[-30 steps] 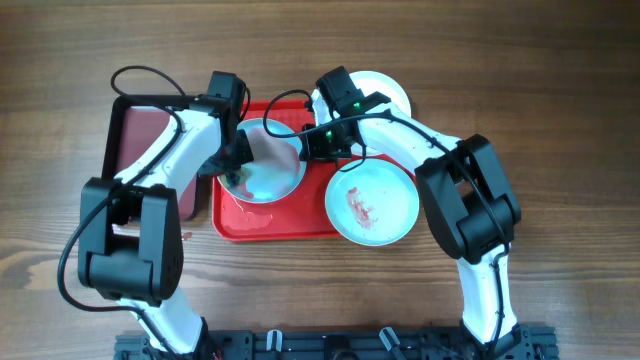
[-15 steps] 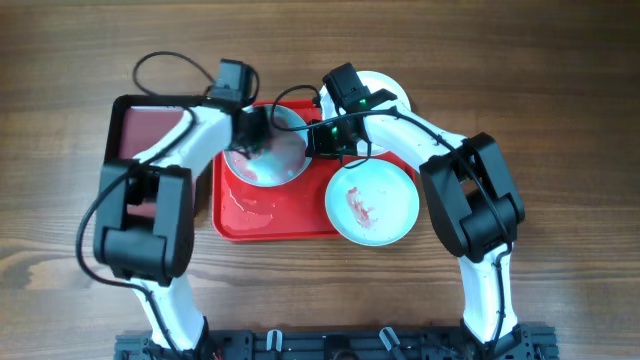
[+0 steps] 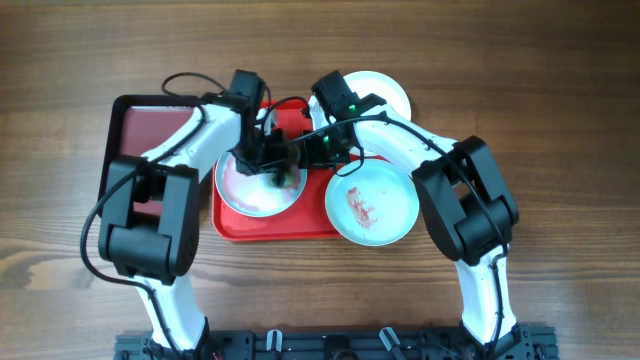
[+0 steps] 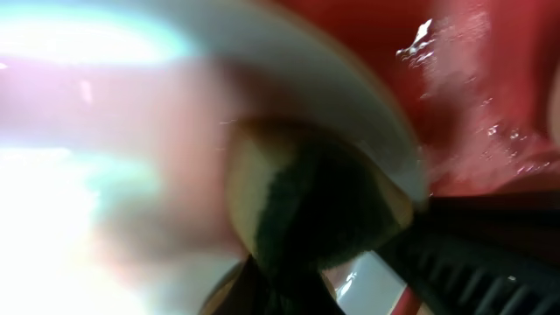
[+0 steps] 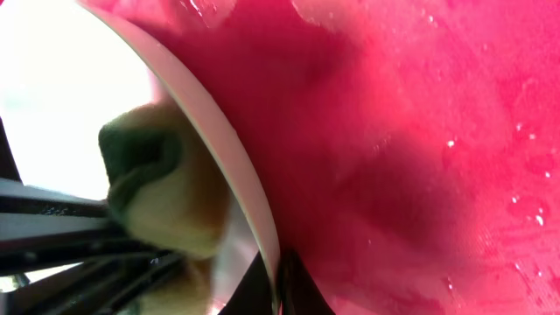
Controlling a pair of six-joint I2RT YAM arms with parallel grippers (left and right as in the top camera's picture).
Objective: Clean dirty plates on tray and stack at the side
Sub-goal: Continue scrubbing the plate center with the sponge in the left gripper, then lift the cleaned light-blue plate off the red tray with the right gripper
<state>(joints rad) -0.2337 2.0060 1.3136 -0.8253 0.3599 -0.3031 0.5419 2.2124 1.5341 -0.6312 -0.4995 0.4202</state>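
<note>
A pale plate (image 3: 245,190) lies on the left half of the red tray (image 3: 300,222). My left gripper (image 3: 274,166) is shut on a yellow and green sponge (image 4: 306,206) and presses it on this plate's far right part. My right gripper (image 3: 309,152) is shut on the plate's rim (image 5: 254,219), with the sponge (image 5: 162,188) just beyond the rim. A pale blue plate (image 3: 372,203) with a red smear lies at the tray's right end, overhanging it. A white plate (image 3: 388,92) lies over the tray's back right corner.
A black-rimmed maroon tray (image 3: 150,130) lies left of the red tray, under my left arm. The red tray's floor is wet (image 5: 420,131). Both arms cross over the tray's back half. Bare wooden table surrounds the trays.
My left gripper has swept the sponge rightward across the plate. The plate has come down and forward to the tray's left half. My right gripper has kept its hold on the rim.
</note>
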